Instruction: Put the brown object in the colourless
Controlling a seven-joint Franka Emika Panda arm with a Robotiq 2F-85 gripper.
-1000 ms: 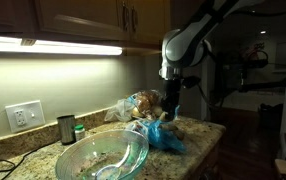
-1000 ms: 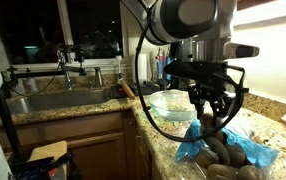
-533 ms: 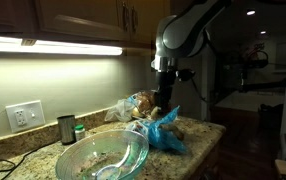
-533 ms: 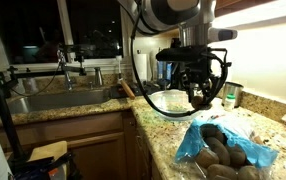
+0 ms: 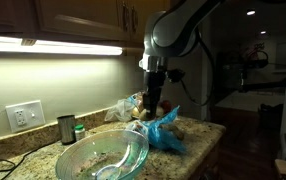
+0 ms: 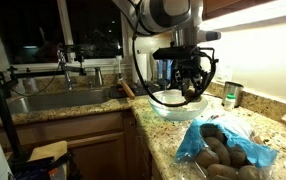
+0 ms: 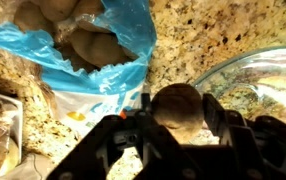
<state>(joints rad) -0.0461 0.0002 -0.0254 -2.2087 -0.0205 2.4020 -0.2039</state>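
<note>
My gripper (image 7: 180, 110) is shut on a brown potato (image 7: 179, 104). I hold it above the granite counter, between the blue bag and the rim of the clear glass bowl (image 7: 268, 70). In both exterior views the gripper (image 5: 151, 103) (image 6: 191, 88) hangs near the bowl (image 5: 103, 155) (image 6: 173, 104). The blue plastic bag (image 7: 103, 45) holds several more potatoes (image 6: 223, 150) and also shows in an exterior view (image 5: 165, 130).
A small dark cup (image 5: 66, 129) and a green-lidded jar (image 5: 79, 131) stand by the wall outlet. A bread bag (image 5: 131, 106) lies behind the bowl. A sink (image 6: 48, 100) with a tap is beyond the counter. A small jar (image 6: 230, 95) stands near the bowl.
The gripper has lifted from the blue bag with the potato and moved sideways toward the glass bowl.
</note>
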